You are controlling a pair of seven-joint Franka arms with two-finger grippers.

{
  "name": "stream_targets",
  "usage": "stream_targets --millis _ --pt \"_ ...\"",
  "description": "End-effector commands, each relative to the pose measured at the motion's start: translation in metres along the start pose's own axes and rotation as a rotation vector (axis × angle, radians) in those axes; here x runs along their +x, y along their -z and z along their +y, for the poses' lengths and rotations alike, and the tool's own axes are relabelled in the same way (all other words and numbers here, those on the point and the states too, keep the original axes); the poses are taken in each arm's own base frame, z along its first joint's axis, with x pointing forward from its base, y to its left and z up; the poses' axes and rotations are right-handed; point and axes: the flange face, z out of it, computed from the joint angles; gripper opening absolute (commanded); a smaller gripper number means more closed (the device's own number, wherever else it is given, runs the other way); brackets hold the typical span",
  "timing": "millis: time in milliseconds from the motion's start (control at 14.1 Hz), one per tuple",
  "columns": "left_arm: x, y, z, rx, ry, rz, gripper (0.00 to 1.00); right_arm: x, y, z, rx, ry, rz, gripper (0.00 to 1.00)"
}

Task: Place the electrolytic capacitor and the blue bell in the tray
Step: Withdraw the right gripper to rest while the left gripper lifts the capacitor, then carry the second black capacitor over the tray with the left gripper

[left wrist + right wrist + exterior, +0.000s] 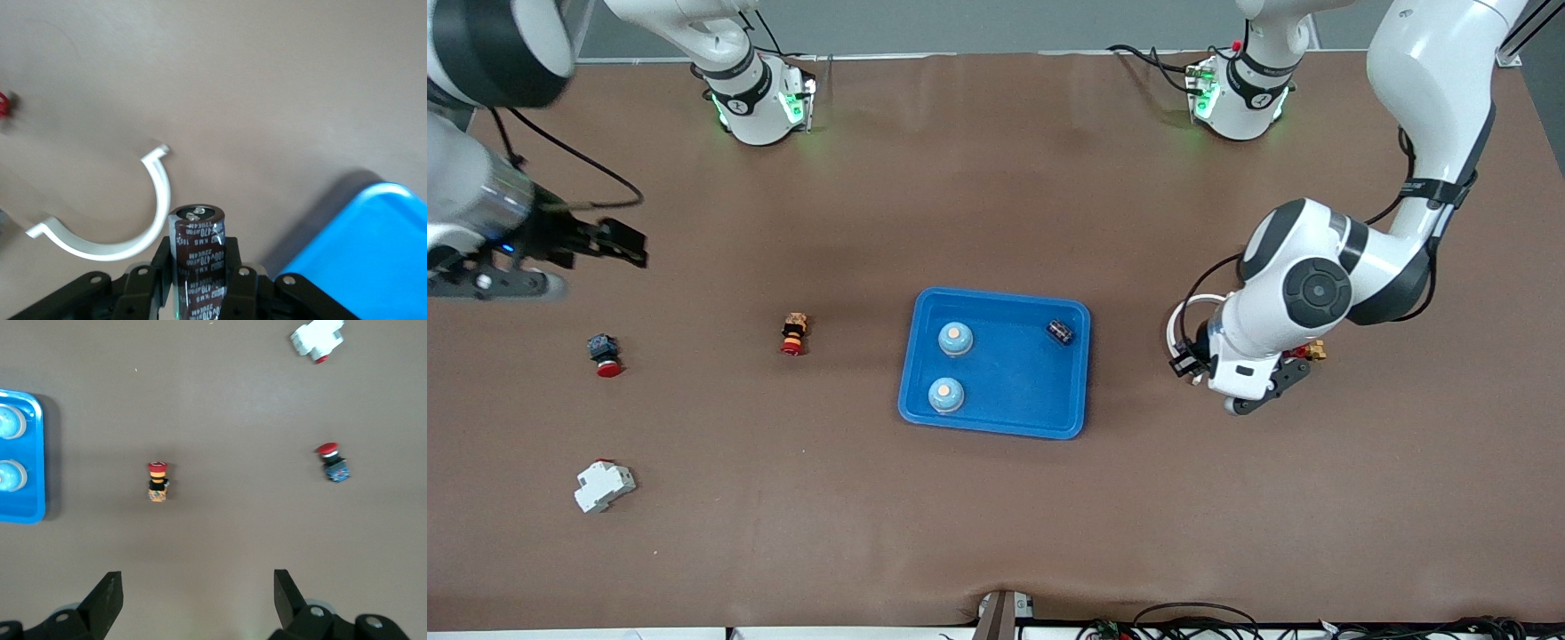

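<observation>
Toward the left arm's end of the desk (996,533), the left hand (200,267) is well above the surface just beside the blue tray (925,409) — its fingers (235,270) clamped on a dark electrolytic capacitor (197,250), held upright with its two metal terminals on top. On the brown surface near that hand lies a white curved plastic clip (127,230).

Two blue bells (955,338) with pale orange tops already sit in the tray, one nearer the front camera than the other, and a small dark component (1059,332) rests in the tray's corner closest to the left arm's base.

Over the right arm's end of the desk the right hand (198,597) is moving, its jaws spread wide with nothing between them. On the desk at that end are a red-capped push button with a striped body (793,333), another red-capped button with a dark body (604,353), and a white block-shaped part (603,485), the one nearest the front camera.
</observation>
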Motion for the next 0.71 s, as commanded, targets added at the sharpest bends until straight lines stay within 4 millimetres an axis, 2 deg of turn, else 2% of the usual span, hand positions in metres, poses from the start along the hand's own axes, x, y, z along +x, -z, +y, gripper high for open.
stream_targets --millis 0,141,495,636 --pt "-0.010 0.001 0.031 -0.022 0.052 -0.030 0.00 -0.026 0.023 0.033 -0.004 0.043 0.039 1.00" --pt "-0.023 -0.001 0.056 -0.041 0.108 -0.039 0.00 -0.032 0.041 0.058 -0.004 0.042 0.062 1.00" --pt "-0.053 -0.024 0.108 -0.055 0.186 -0.020 0.00 -0.037 0.102 0.069 -0.021 0.014 0.166 1.00" --pt "-0.062 -0.042 0.123 -0.050 0.194 0.029 0.00 -0.037 0.110 0.076 -0.024 -0.002 0.185 1.00"
